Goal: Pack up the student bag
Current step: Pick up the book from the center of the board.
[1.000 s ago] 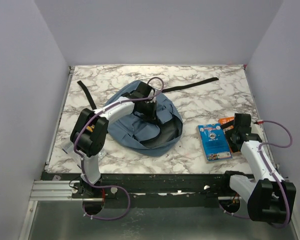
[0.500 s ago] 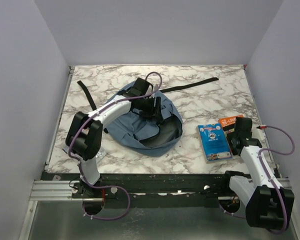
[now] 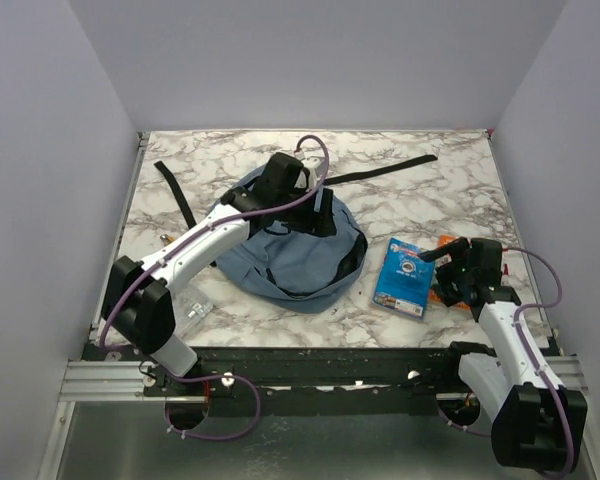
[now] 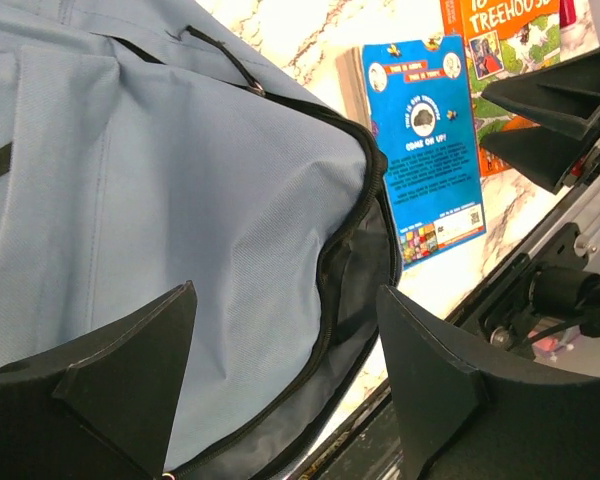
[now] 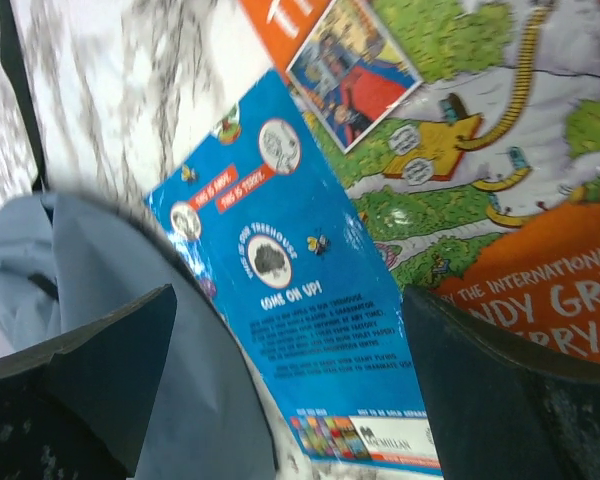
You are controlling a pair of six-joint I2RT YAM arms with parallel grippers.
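Observation:
The student bag (image 3: pixel 280 255) is a dusty-blue backpack lying flat mid-table, its black zip mouth (image 3: pixel 352 255) gaping toward the right. My left gripper (image 3: pixel 322 212) hovers over the bag's top, open and empty. In the left wrist view the bag (image 4: pixel 180 200) fills the space under my left gripper (image 4: pixel 280 385). A blue book (image 3: pixel 404 277) lies tilted just right of the bag, partly on an orange book (image 3: pixel 448 241). My right gripper (image 3: pixel 435 256) is open above the blue book (image 5: pixel 310 290), with the orange book (image 5: pixel 520 180) to its right and the bag (image 5: pixel 140 340) to its left.
Two black straps trail from the bag, one toward the back right (image 3: pixel 385 172) and one toward the back left (image 3: pixel 173 188). A small pale item (image 3: pixel 192 310) lies near the left arm's base. Grey walls enclose the table on three sides. A metal rail (image 3: pixel 110 380) runs along the near edge.
My left gripper opened, let go of the bag and lifted toward the back. My right gripper moved left, and the blue book slid left and turned toward the bag's mouth.

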